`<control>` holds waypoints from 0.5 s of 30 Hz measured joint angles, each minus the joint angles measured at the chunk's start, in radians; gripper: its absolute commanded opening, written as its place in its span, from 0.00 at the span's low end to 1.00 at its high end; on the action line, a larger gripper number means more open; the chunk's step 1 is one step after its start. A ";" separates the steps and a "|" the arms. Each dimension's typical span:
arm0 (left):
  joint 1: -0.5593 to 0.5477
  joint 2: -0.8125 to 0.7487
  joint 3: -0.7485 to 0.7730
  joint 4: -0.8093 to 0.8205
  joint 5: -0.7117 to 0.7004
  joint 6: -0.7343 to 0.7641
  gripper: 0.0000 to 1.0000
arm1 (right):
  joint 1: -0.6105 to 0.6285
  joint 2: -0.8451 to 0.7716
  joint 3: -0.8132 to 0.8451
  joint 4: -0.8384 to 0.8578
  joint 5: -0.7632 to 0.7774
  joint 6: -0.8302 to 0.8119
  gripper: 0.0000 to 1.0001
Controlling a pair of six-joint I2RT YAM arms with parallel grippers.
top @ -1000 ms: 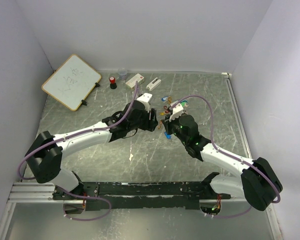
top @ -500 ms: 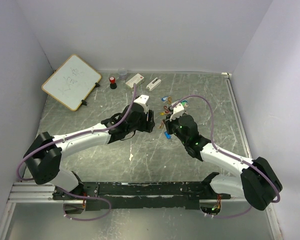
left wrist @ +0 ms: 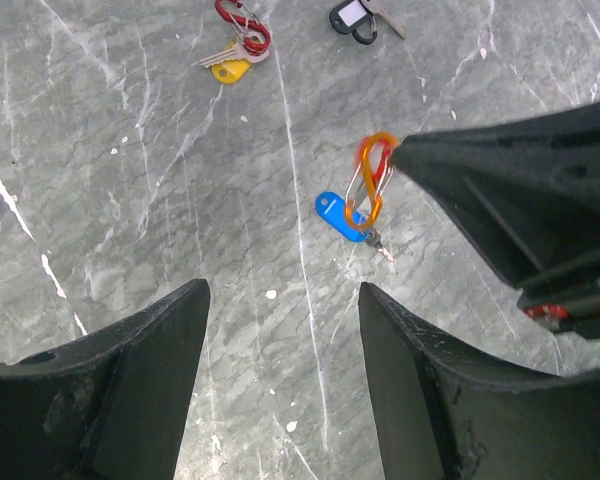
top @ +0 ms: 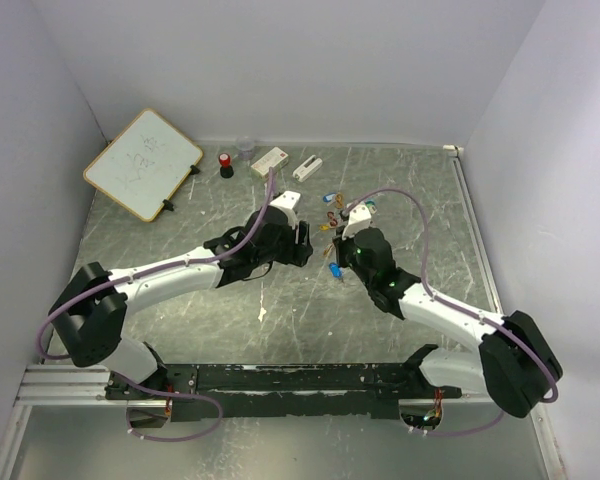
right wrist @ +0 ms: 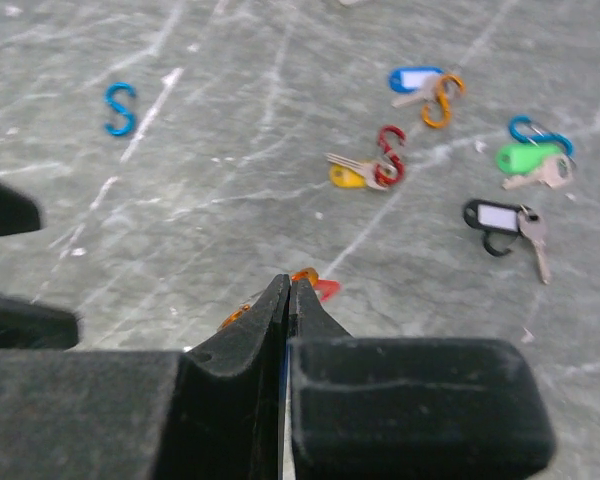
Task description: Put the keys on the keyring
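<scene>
My right gripper (right wrist: pixel 288 282) is shut on an orange S-shaped clip (left wrist: pixel 370 180) and holds it well above the table. A blue-tagged key (left wrist: pixel 337 215) lies on the table below that clip. My left gripper (left wrist: pixel 283 290) is open and empty, just left of the clip. On the table behind lie a yellow-tagged key on a red clip (right wrist: pixel 365 165), a blue-tagged key on an orange clip (right wrist: pixel 420 85), a green-tagged key on a blue clip (right wrist: pixel 528 160) and a black-tagged key (right wrist: pixel 500 220). In the top view the two grippers (top: pixel 320 250) meet at mid-table.
A loose blue S-clip (right wrist: pixel 118 108) lies to the left. A whiteboard (top: pixel 142 163) leans at the back left. A red-topped object (top: pixel 225 163), a clear cup (top: pixel 245 147) and two white boxes (top: pixel 270 159) stand along the back wall. White walls close in three sides.
My left gripper has moved slightly down. My right gripper still holds the orange clip, almost in the same place.
</scene>
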 measured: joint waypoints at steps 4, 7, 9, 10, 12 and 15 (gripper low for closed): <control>0.000 0.001 -0.011 0.006 0.000 0.000 0.71 | -0.005 0.065 0.066 -0.064 0.095 0.032 0.00; 0.000 0.001 -0.011 0.006 -0.002 0.000 0.71 | -0.005 0.080 0.074 -0.093 0.163 0.055 0.00; 0.000 0.001 -0.011 0.006 -0.003 -0.001 0.71 | -0.005 0.079 0.074 -0.109 0.184 0.061 0.00; 0.000 0.001 -0.011 0.006 -0.006 -0.002 0.71 | -0.006 0.079 0.074 -0.112 0.175 0.061 0.00; 0.000 0.000 -0.011 0.006 -0.013 -0.003 0.71 | -0.008 0.064 0.064 -0.098 0.101 0.044 0.00; 0.000 -0.009 -0.021 0.006 -0.032 -0.008 0.71 | -0.007 -0.017 -0.004 -0.016 -0.054 0.027 0.00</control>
